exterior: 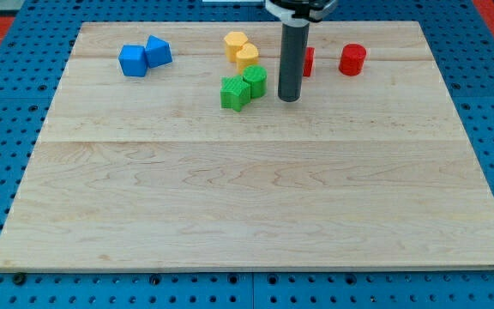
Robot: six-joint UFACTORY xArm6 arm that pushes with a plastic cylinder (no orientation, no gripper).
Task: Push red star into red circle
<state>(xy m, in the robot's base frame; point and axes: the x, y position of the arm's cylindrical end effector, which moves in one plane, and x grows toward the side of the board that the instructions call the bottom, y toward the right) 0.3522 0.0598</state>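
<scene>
While the wooden board (256, 197) fills most of the view, every block sits along its top edge. My tip (290, 98) rests just right of the two green blocks (243, 88); it is a bare rod, with nothing to open or close. Behind the rod, mostly hidden, sits the red star (308, 61), and the red circle (352, 59) stands near it to the view's right. Two blue blocks (144, 57) touch at top left; two yellow blocks (242, 50) stand above the green.
</scene>
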